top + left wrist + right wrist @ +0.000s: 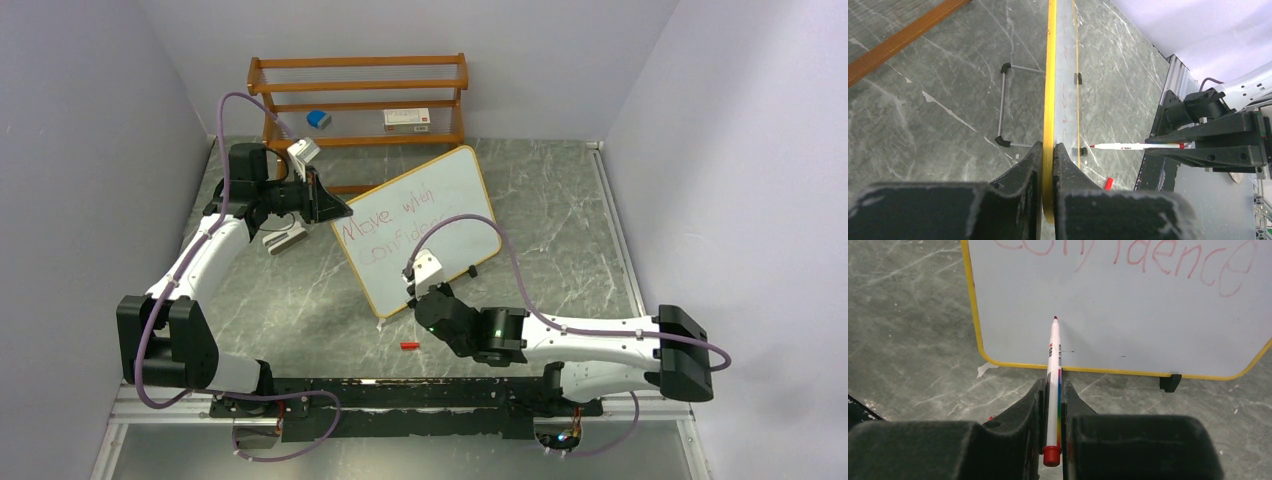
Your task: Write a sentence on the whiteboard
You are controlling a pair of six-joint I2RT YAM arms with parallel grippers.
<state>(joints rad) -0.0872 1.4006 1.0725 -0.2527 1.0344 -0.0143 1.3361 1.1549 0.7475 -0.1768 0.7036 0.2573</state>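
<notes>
- The whiteboard (pixel 455 215) stands tilted mid-table, in front of a wooden rack (pixel 360 88), with 2 lines of red writing on it.
- The left gripper (pixel 1048 148) is clamped on the board's yellow frame, steadying it.
- The right gripper (pixel 1053 386) is closed on a red marker (pixel 1053 350), its tip close to the board's blank lower part.
- Risk: a hard press could tip the board back or twist it in the left grip, skewing strokes.
- The marker might also slide between the jaws.

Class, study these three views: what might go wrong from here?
1. The left tool pinches only the whiteboard's thin frame; marker pressure might twist or tip it.
2. The marker lies lengthwise in the right tool; pressing may slide it back.
</notes>
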